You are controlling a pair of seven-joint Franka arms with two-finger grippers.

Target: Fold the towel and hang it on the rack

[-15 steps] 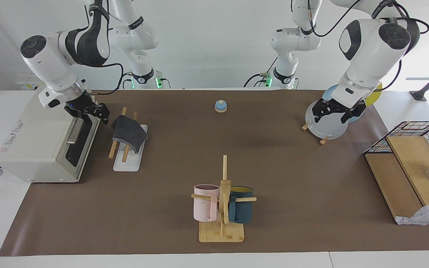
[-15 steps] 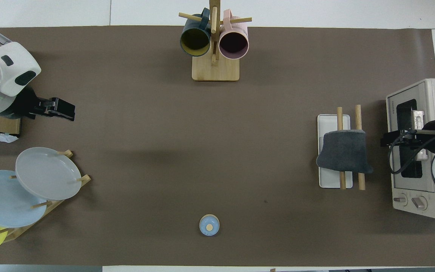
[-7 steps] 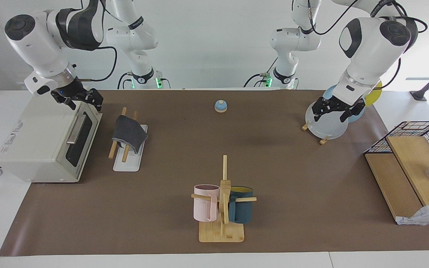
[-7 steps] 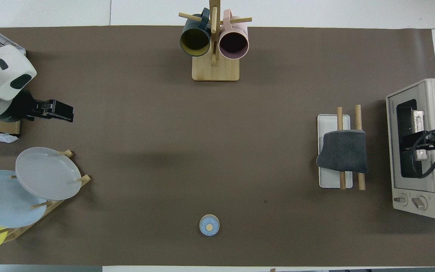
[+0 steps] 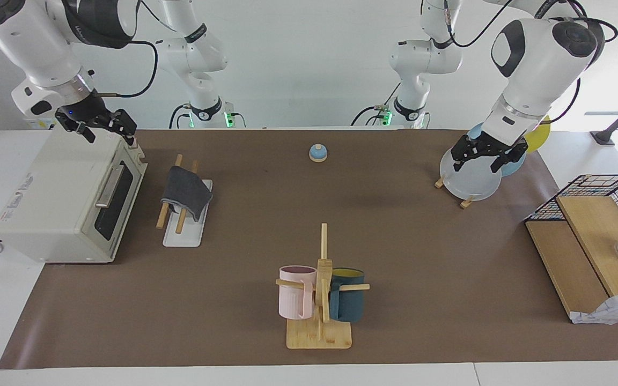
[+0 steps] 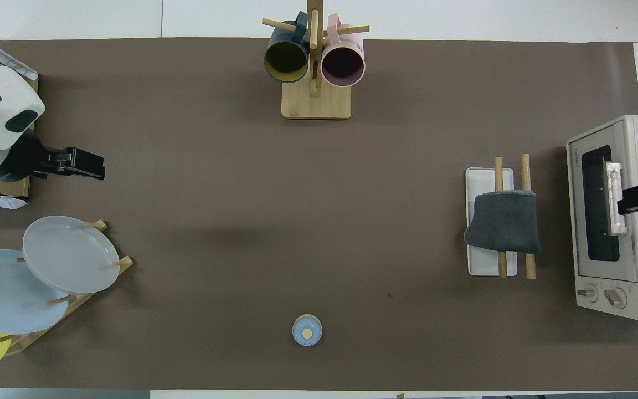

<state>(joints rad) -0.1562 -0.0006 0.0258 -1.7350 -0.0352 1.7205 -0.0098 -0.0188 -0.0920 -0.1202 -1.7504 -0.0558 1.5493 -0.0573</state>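
The towel [image 5: 185,194] [image 6: 504,221] hangs folded over the two wooden rods of the rack [image 5: 181,235] [image 6: 479,180], its dark grey face outward. The rack stands toward the right arm's end of the table, beside the toaster oven. My right gripper [image 5: 105,131] [image 6: 629,204] is raised over the top of the toaster oven, apart from the towel, open and holding nothing. My left gripper [image 5: 478,162] [image 6: 94,166] hovers open and empty beside the plates at the left arm's end.
A toaster oven [image 5: 62,203] [image 6: 612,221] sits beside the rack. A mug tree [image 5: 321,289] with pink and teal mugs stands farthest from the robots. A plate stand [image 5: 472,182], a blue bell [image 5: 317,153] and a wire basket with wooden boards [image 5: 598,214] are also here.
My right gripper has risen and pulled away from the rack to above the toaster oven. The left gripper has lifted slightly. The towel stays draped on the rods.
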